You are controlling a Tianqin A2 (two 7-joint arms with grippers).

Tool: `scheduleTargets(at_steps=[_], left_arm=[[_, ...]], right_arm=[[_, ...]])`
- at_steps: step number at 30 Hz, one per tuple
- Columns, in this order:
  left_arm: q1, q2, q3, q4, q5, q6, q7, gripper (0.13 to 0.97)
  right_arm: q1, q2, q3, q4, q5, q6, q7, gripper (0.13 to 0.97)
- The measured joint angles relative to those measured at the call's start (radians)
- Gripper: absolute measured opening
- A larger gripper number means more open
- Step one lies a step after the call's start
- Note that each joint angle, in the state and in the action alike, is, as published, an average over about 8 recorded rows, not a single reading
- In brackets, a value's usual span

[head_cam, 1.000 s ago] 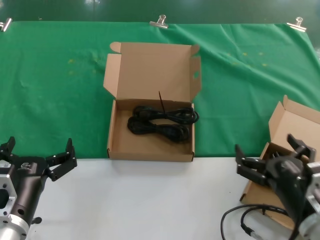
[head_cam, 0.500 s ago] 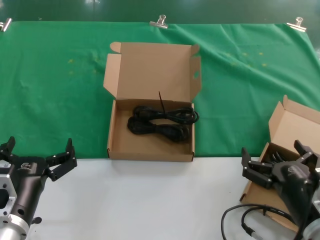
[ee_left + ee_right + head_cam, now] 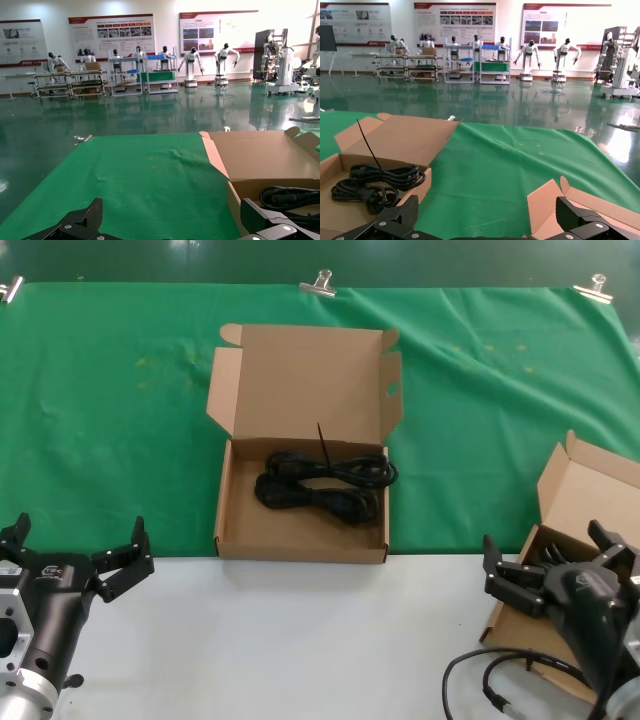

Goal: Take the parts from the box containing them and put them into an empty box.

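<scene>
An open cardboard box stands mid-table on the green cloth, its lid folded back behind it. Inside lie the parts, black looped power cords with a black tie sticking up. They also show as parts in the right wrist view and parts in the left wrist view. A second cardboard box stands at the right edge, its inside mostly hidden by my right arm. My right gripper is open in front of that box. My left gripper is open at the near left, well apart from the middle box.
A green cloth covers the far half of the table, held by metal clips at the back edge. The near strip is bare white tabletop. A loose black cable from my right arm lies at the near right.
My right gripper has shifted a little to the right and lower, closer to the right-hand box, then stopped. The left arm, the middle box and the cords have not moved.
</scene>
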Motion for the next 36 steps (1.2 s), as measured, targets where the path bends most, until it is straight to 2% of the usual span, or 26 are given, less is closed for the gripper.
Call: scheduleTargets(at_steps=[36], left_arm=[[0.000, 0.000, 0.000, 0.000, 0.000, 0.000, 0.000, 0.966]], right_arm=[[0.000, 0.000, 0.000, 0.000, 0.000, 0.000, 0.000, 0.966]])
